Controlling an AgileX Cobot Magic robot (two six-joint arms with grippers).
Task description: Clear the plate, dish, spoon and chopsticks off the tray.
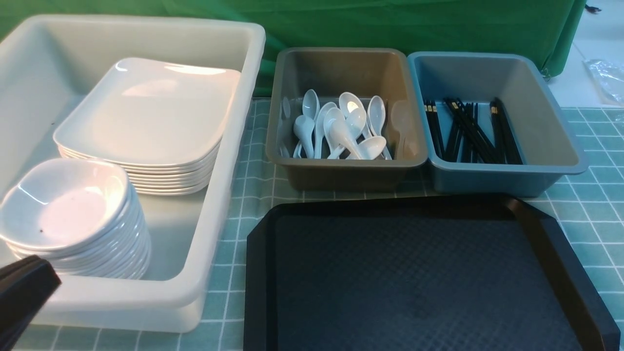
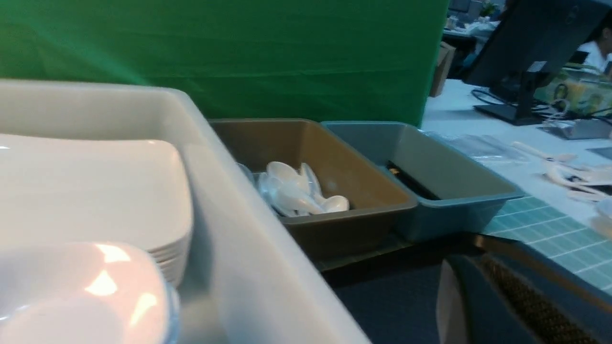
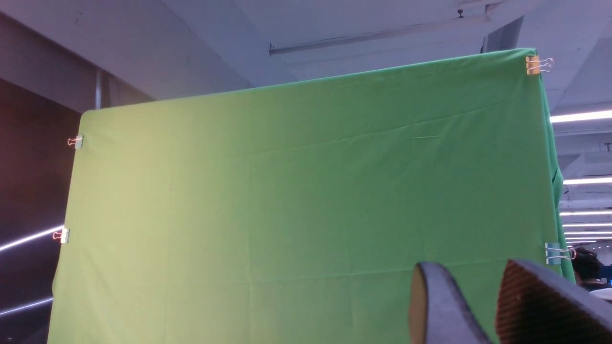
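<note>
Right gripper (image 3: 471, 306) is pointing up at the green backdrop with jaws apart and empty, left gripper (image 2: 478, 296) pressed shut holding nothing, tray (image 1: 560, 253) sitting bare so clearing looks done, plate (image 1: 146, 112) topping its stack in the white tub (image 1: 229, 161), spoons (image 1: 341, 129) lying in the brown tub (image 1: 341, 168), chopsticks (image 1: 470, 131) in the blue-grey tub (image 1: 551, 122).

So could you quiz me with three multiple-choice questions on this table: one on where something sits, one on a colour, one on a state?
1. Where are the white spoons?
A. brown tub
B. blue-grey tub
C. black tray

2. What colour is the backdrop cloth?
A. red
B. green
C. yellow

3. What lies on the black tray?
A. a plate
B. chopsticks
C. nothing

Answers: 1 A, the spoons lie heaped inside the brown tub. 2 B, green cloth hangs behind the tubs. 3 C, the tray's textured surface shows bare.
</note>
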